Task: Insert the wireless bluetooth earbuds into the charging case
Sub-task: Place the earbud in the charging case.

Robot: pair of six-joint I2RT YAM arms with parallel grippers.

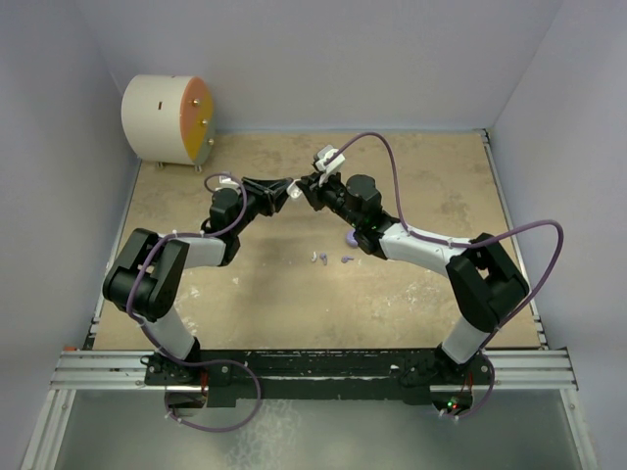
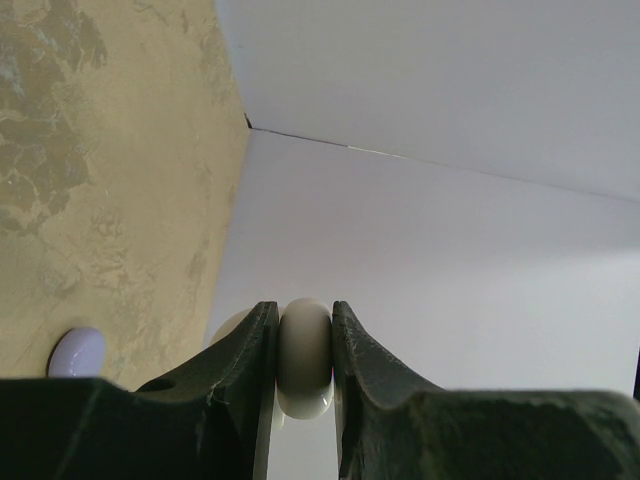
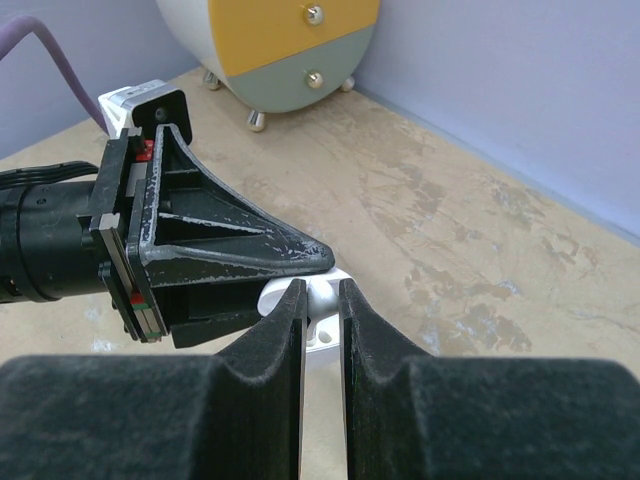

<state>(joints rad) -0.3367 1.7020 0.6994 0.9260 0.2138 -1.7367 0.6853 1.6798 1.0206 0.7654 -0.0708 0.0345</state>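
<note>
Left gripper (image 2: 304, 318) and right gripper (image 3: 321, 293) meeting tip to tip above table (image 1: 441, 196), left clamping white case half (image 2: 305, 365), right clamping white bud, holding them aloft. Lilac case half (image 1: 351, 238) lying on table just beside right arm. Three buds (image 1: 318, 258) lying on table nearby, toward near edge, apart from both halves.

A tan table (image 1: 431, 196) bears a white drum (image 1: 167, 119) in its far left corner. A lilac disc (image 1: 351, 238) and tiny earbuds (image 1: 318, 258) lie mid-table.
</note>
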